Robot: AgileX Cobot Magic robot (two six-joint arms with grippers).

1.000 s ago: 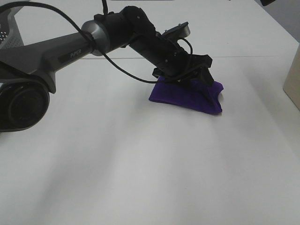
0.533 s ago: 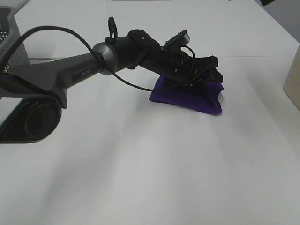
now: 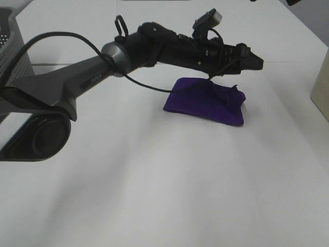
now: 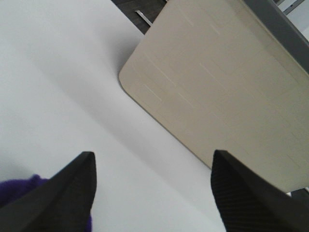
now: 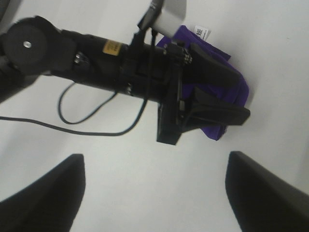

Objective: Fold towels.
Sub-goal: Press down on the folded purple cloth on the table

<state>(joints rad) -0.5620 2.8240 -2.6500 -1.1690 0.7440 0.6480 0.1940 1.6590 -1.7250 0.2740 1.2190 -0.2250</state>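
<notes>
The deep purple towel point(image 3: 205, 101) lies folded in a small bundle on the white table point(image 3: 154, 180), right of centre. My left gripper point(image 3: 253, 60) hangs above and just past its far right end, apart from it, open and empty. In the left wrist view the gripper point(image 4: 154, 193) has its fingers wide apart, with a purple towel corner point(image 4: 17, 187) by one finger. The right wrist view looks down on the left arm over the towel point(image 5: 231, 79), whose white tag point(image 5: 202, 31) shows. My right gripper point(image 5: 154, 193) is open and empty, high above; it is out of the exterior view.
A beige box point(image 3: 321, 87) stands at the table's right edge and also shows in the left wrist view point(image 4: 227, 82). A grey perforated object point(image 3: 9, 38) is at the far left. The left arm's black cable point(image 5: 87, 116) loops under the arm.
My left gripper has lifted off the towel and swung up and to the right. The towel stays in its folded bundle.
</notes>
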